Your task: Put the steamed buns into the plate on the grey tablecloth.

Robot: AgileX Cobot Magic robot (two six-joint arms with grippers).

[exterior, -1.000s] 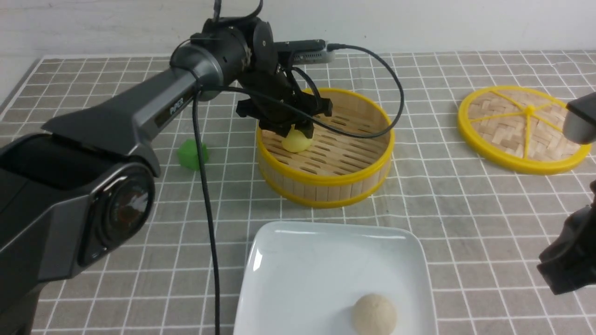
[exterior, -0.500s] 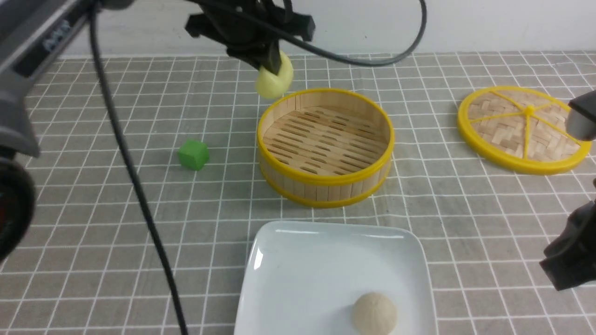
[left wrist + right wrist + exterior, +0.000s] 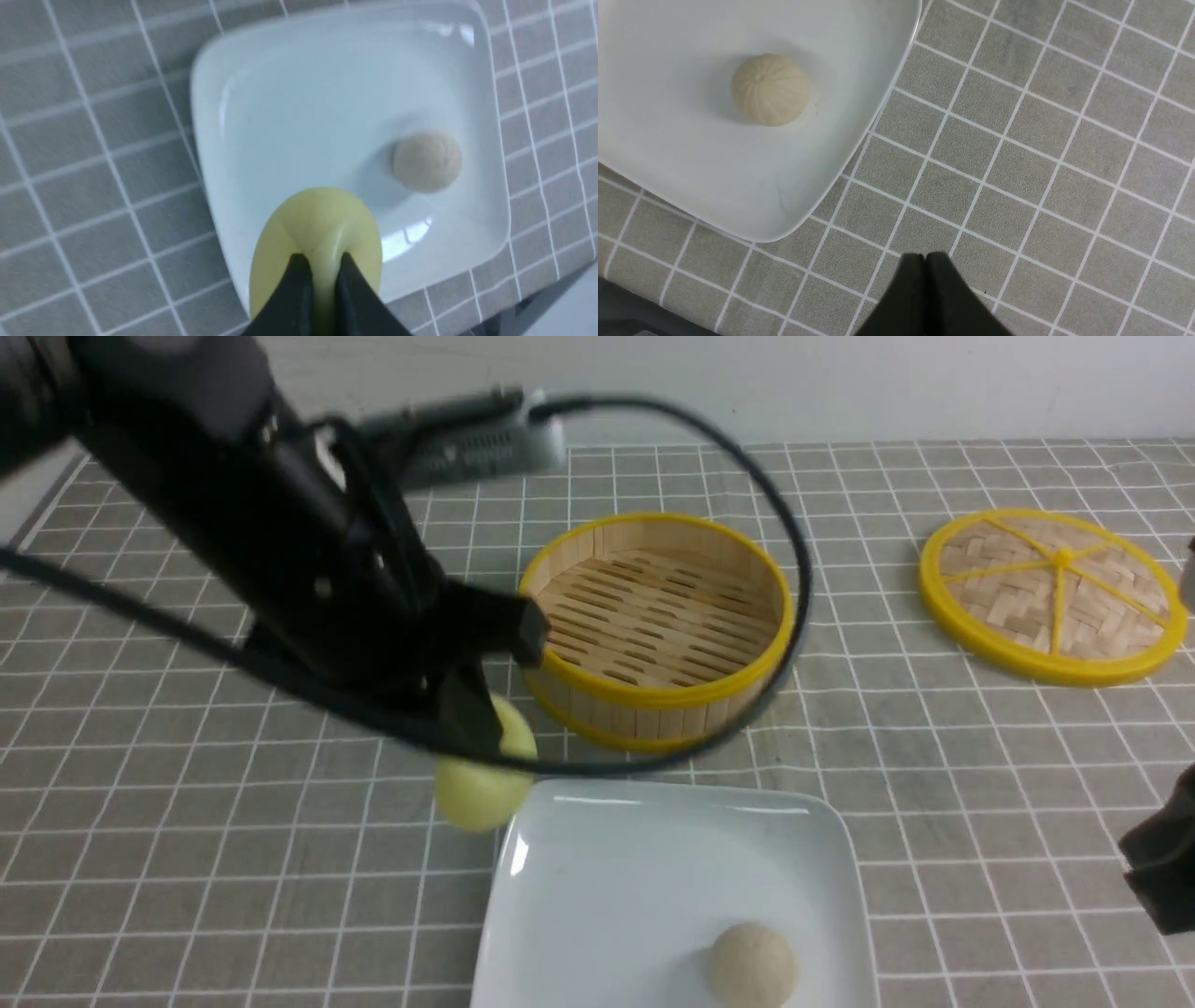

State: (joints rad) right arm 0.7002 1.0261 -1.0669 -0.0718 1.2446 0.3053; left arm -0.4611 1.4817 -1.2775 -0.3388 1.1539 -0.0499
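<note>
A grey tablecloth [image 3: 934, 756] with a white grid covers our work surface. Nearest us, the white square plate [image 3: 597, 896] already holds the beige-white bun [image 3: 752, 964], so we judge half the job done. Our right gripper [image 3: 927, 259] hangs pressed together, empty, beside the plate. Our left gripper [image 3: 320, 266] pinches the pale yellow bun [image 3: 481, 784] in the air at the plate's far left corner; setting it down is what is left. Behind stands the empty bamboo steamer basket [image 3: 653, 691], its lid [image 3: 1050, 593] well apart.

A plain white wall [image 3: 934, 383] rises behind the counter [image 3: 23, 499], bare and smooth. Only a thin pale strip of the counter shows. The light is bright and even.
</note>
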